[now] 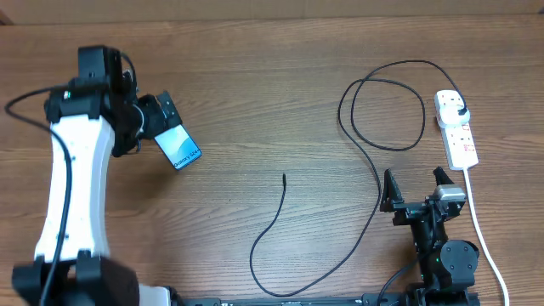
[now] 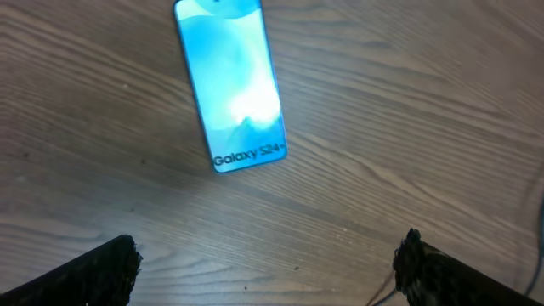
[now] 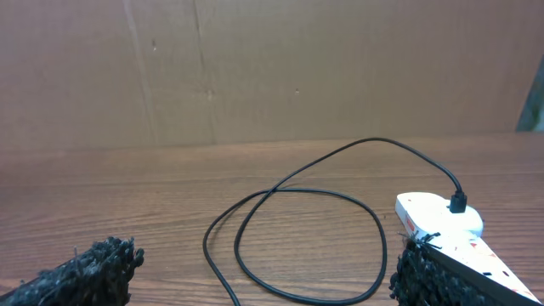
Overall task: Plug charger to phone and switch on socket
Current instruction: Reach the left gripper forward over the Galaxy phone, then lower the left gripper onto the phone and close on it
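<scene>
Only the overhead view shows the charger (image 1: pixel 284 180) tip, which lies mid-table, well apart from the phone (image 1: pixel 177 146). The left gripper (image 2: pixel 268 255) fingers are visible overhead. That gripper is wide open and empty, with the phone just ahead. The right gripper (image 1: pixel 415 180) is wide open and empty, with the socket (image 1: pixel 456 136) near its right.

wood-grain tbl (image 1: pixel 255 102), brown cardboard wall at rear (image 3: pixel 255 68)

Overhead looks down — left wrist close over phone (image 2: pixel 231 85), right low toward socket (image 3: pixel 429 214).
</scene>
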